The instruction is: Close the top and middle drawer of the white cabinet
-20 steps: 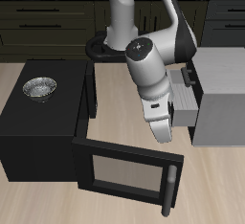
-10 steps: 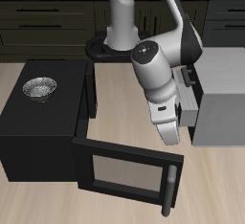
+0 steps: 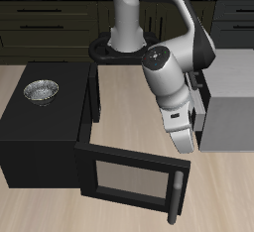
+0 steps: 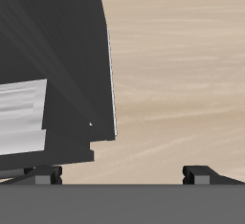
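Note:
The white cabinet (image 3: 232,117) stands at the table's edge beside my arm. A pale drawer (image 3: 201,108) sticks out only a little from its front, and my hand hides most of it. I cannot tell the top drawer from the middle one here. My gripper (image 3: 186,145) hangs low right in front of the drawers, pressed close to them. In the wrist view the gripper (image 4: 122,175) is open, its dark fingertips (image 4: 43,173) set wide apart with nothing between them. Both the cabinet and a drawer show in that view.
A black box (image 3: 40,137) with a metal bowl (image 3: 42,91) on top stands across the table. Its glass-paned door (image 3: 129,176) is swung open toward the front edge, close below my gripper. The wrist view shows the white cabinet and the wooden table (image 4: 182,65).
My hand has moved toward the white cabinet, and the drawer that stuck out far has slid most of the way in.

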